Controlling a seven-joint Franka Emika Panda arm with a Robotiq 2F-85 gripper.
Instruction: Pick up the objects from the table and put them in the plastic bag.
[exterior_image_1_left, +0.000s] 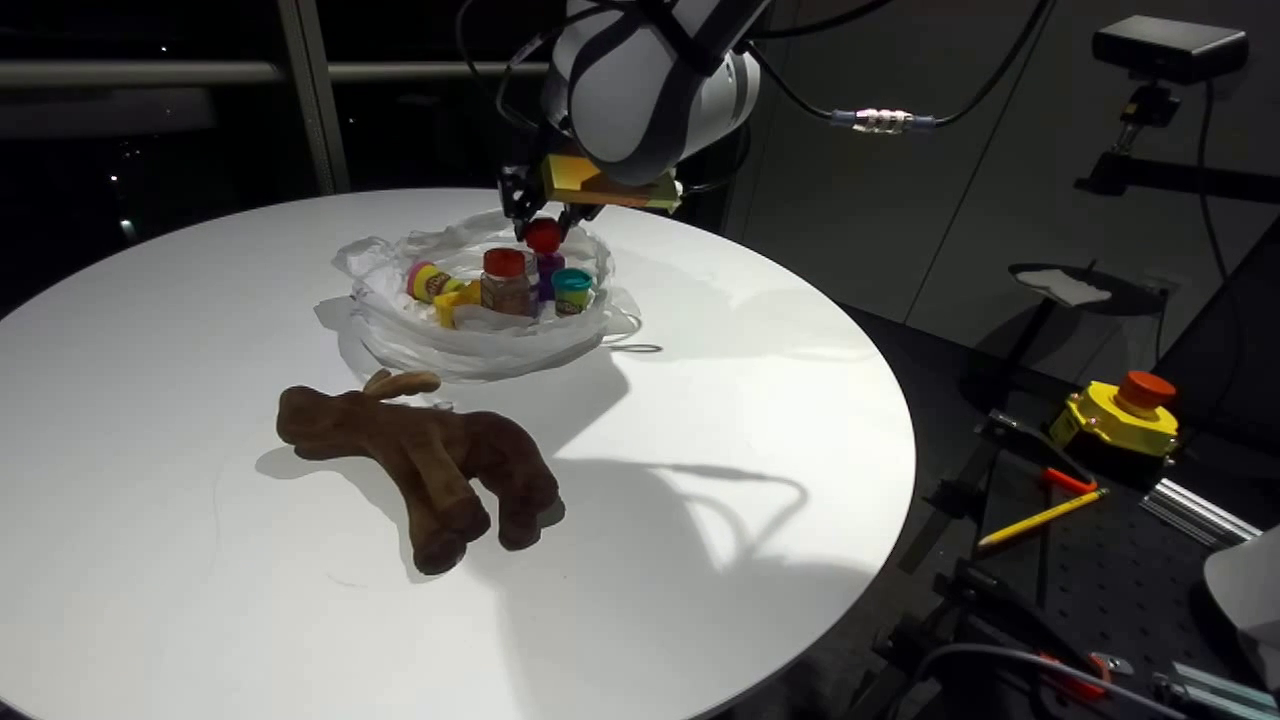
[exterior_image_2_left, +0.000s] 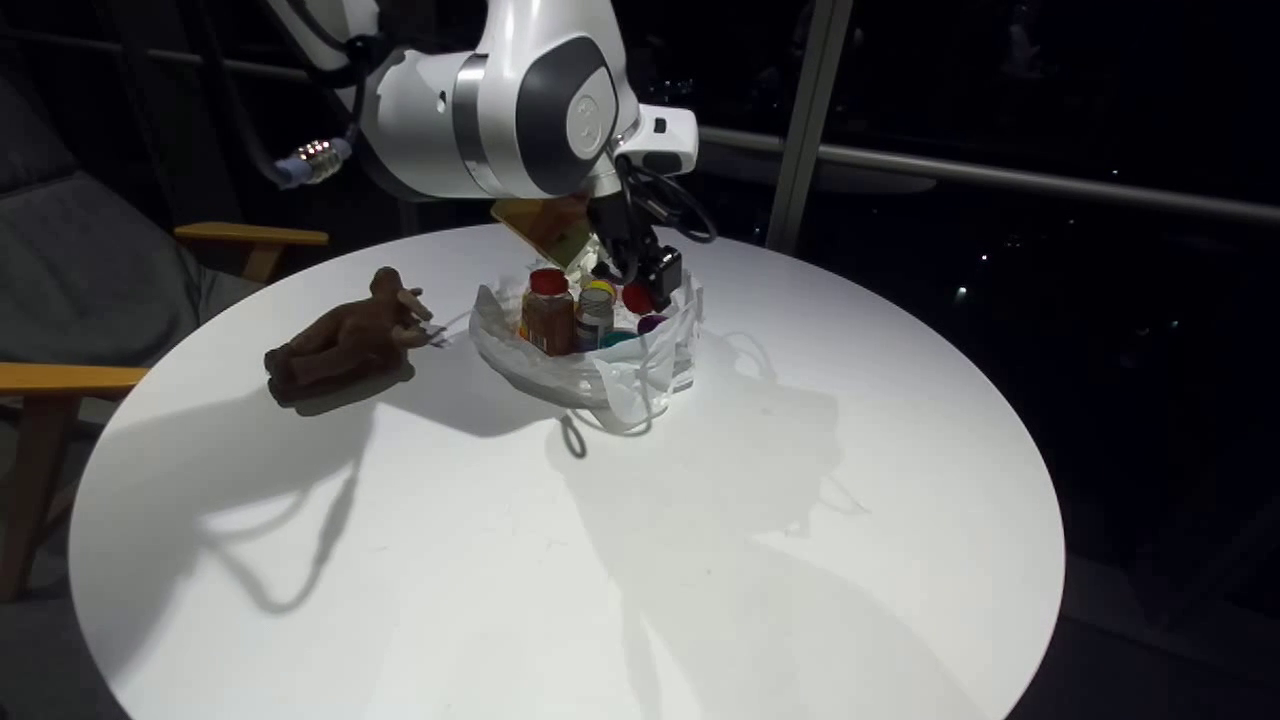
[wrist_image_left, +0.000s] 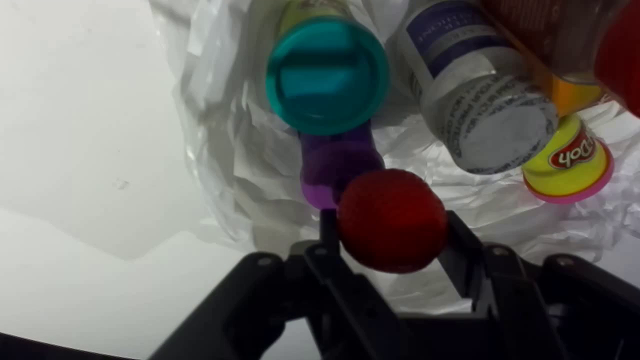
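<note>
Wrist view: the tool (wrist_image_left: 392, 225) pinches a round red object (wrist_image_left: 391, 221) between its fingertips (wrist_image_left: 459, 245), over the plastic bag (wrist_image_left: 215, 165).

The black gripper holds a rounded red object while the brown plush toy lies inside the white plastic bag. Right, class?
Not quite: both exterior views show the brown plush toy on the round white table, outside the white plastic bag. The rest stands.
</note>
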